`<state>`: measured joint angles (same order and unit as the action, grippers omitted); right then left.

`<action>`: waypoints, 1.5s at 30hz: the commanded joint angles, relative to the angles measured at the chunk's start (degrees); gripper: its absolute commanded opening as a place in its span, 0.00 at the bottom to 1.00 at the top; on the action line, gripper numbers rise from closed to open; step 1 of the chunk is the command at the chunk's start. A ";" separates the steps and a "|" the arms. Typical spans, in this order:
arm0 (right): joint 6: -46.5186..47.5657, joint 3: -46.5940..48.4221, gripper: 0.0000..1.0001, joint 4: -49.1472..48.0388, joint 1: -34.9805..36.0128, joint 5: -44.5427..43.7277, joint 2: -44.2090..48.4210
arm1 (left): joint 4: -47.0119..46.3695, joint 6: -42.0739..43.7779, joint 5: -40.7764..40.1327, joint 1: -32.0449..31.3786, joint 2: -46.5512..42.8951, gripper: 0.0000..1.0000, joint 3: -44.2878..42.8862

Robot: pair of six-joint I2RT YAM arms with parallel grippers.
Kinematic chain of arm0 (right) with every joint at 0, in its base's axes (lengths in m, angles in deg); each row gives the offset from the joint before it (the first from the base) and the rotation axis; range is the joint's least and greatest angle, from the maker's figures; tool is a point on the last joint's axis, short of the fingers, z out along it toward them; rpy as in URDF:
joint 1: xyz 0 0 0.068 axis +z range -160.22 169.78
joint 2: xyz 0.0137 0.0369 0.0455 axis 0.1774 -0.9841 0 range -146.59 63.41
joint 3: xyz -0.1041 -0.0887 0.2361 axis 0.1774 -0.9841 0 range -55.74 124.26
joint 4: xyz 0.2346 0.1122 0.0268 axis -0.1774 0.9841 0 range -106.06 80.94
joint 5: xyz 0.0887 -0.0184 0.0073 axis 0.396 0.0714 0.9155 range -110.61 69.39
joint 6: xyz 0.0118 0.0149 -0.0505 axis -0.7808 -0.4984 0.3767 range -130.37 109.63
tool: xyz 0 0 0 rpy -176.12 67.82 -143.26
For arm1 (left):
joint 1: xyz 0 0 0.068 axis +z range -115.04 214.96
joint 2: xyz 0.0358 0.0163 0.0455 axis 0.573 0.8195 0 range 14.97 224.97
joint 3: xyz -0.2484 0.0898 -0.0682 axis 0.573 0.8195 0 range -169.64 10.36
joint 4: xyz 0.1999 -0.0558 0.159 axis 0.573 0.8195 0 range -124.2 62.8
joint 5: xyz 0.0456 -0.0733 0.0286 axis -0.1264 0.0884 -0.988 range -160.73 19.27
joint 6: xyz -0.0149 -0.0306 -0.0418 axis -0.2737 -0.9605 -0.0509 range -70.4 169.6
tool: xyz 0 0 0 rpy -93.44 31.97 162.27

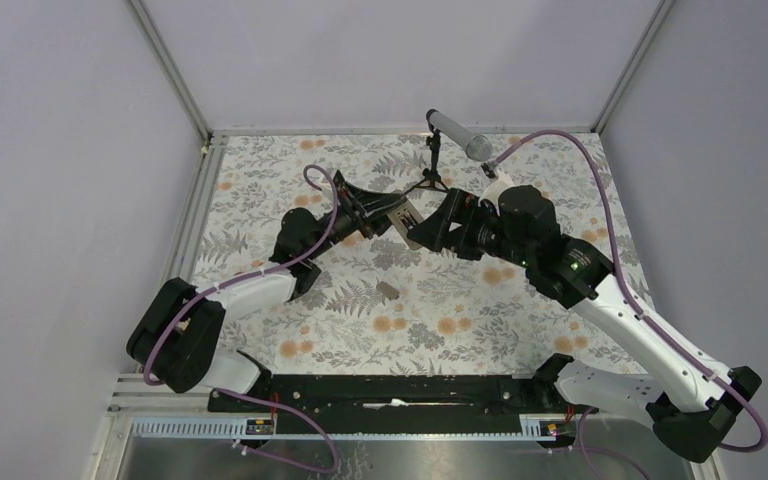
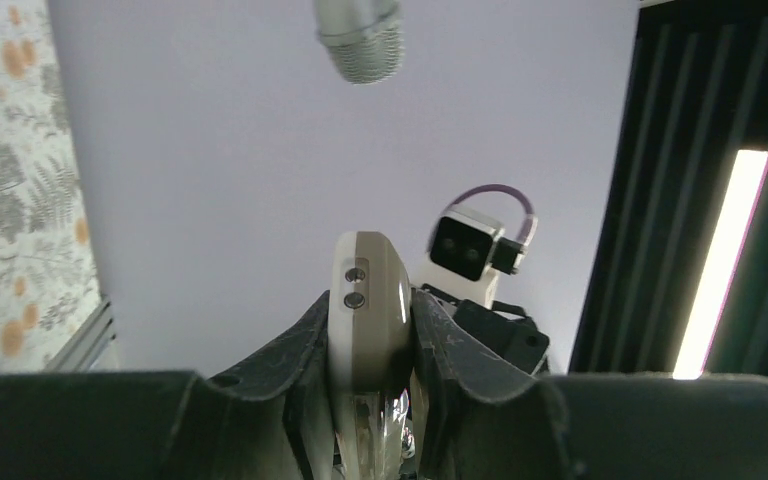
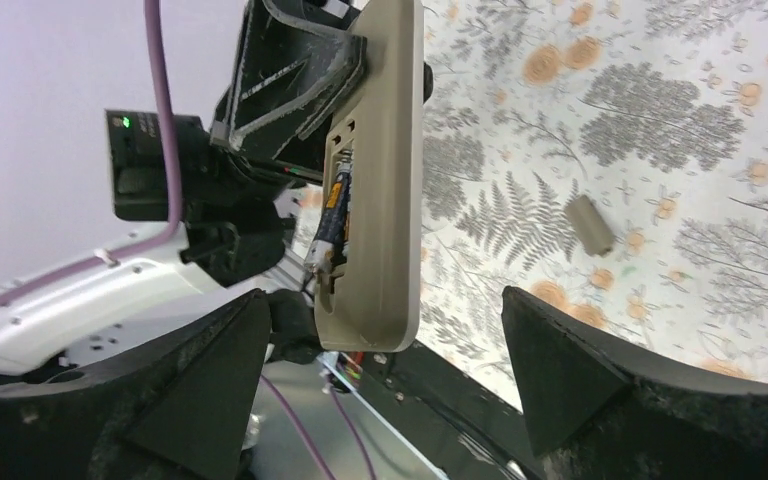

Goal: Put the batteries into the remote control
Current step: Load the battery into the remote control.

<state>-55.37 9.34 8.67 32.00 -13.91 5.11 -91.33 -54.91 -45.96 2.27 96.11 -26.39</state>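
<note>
- Top view: the left fingers (image 1: 375, 212) hold the remote control (image 1: 401, 212) off the worktop (image 1: 520, 330), in the upper middle of the frame. The right fingers (image 1: 428, 233) are just beside it. The remote is small here, but its long axis runs from upper left to lower right. A small grey cover piece (image 1: 387, 291) lies alone on the worktop below centre. A microphone on a tripod (image 1: 457, 133) stands further up.
- Left wrist view: the left fingers (image 2: 290, 350) are narrow, pressing the two flat faces of the remote control (image 2: 368, 310). It is seen edge-on, and its free end points up in the frame.
- Right wrist view: the right fingers (image 3: 200, 390) are wide apart and hold nothing. The beige back of the remote control (image 3: 388, 180) has its long axis running top to bottom of the frame. The open compartment faces left, and one battery (image 3: 336, 212) lies in it along that axis. I cannot find a second battery. The cover piece (image 3: 588, 224) lies on the worktop at centre right.
- Handling, in my judgement: the remote is light, stiff plastic and best held at the end away from the compartment. A battery is smooth, round and small, so it may slip or roll; it should be taken at its middle.
</note>
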 commanded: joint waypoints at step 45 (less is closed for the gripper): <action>-21.18 -10.96 0.51 -25.92 0.13 1.24 -0.01 | -7.65 -5.71 -5.87 -2.46 -3.69 0.00 -1.75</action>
<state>-75.63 -2.05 -16.64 32.00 -13.43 6.35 -93.99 -60.33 -50.55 0.66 95.15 -27.49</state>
